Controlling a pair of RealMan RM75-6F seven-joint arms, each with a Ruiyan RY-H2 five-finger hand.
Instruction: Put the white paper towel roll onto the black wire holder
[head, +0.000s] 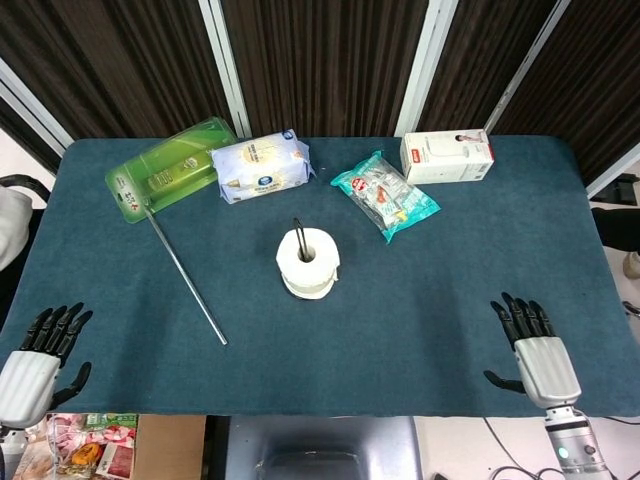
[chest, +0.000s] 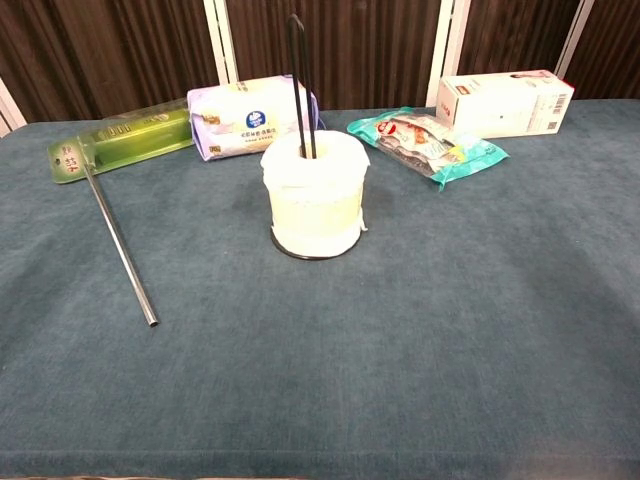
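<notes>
The white paper towel roll (head: 308, 264) (chest: 313, 194) stands upright in the middle of the table, threaded on the black wire holder (chest: 297, 75). The holder's rod (head: 299, 236) sticks up through the roll's core and its base ring shows under the roll. My right hand (head: 537, 353) hovers at the near right edge of the table, fingers apart and empty, well clear of the roll. My left hand (head: 38, 360) sits at the near left corner, fingers apart and empty. Neither hand appears in the chest view.
A green package (head: 170, 167) with a long metal rod (head: 186, 277) lies at the back left. A wipes pack (head: 262, 166), a teal snack bag (head: 385, 194) and a white box (head: 446, 156) line the back of the blue table (head: 480, 260).
</notes>
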